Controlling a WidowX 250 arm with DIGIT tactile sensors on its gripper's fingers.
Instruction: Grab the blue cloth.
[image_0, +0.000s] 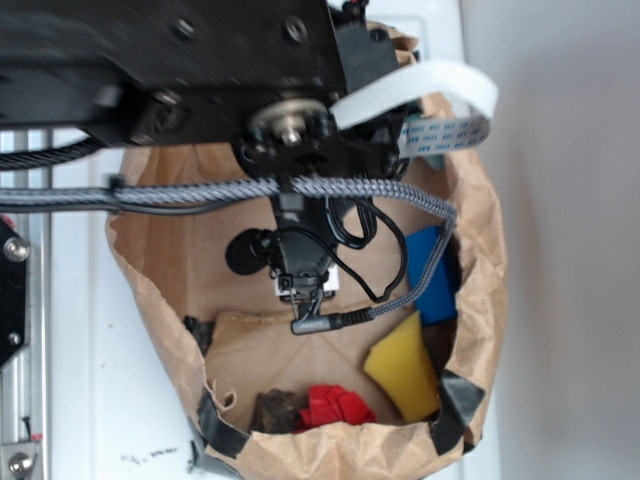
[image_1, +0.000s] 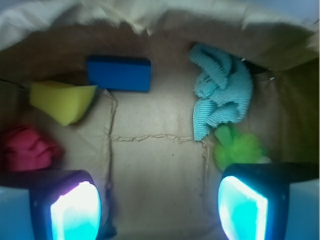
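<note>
The blue cloth (image_1: 220, 95) is a crumpled light teal towel lying on the floor of a brown paper bag (image_1: 155, 165), at the upper right of the wrist view. My gripper (image_1: 159, 210) is open. Its two glowing fingertips (image_1: 75, 212) stand far apart at the bottom corners, with only bare bag floor between them. The cloth lies ahead of the right fingertip and apart from it. In the exterior view the black arm (image_0: 300, 260) hangs over the bag and hides the cloth.
A lime-green plush (image_1: 237, 147) touches the cloth's near edge, just beyond the right fingertip. A dark blue block (image_1: 120, 73), a yellow wedge (image_1: 62, 100) and a red item (image_1: 27, 147) lie on the left. The bag walls (image_0: 485, 250) ring everything.
</note>
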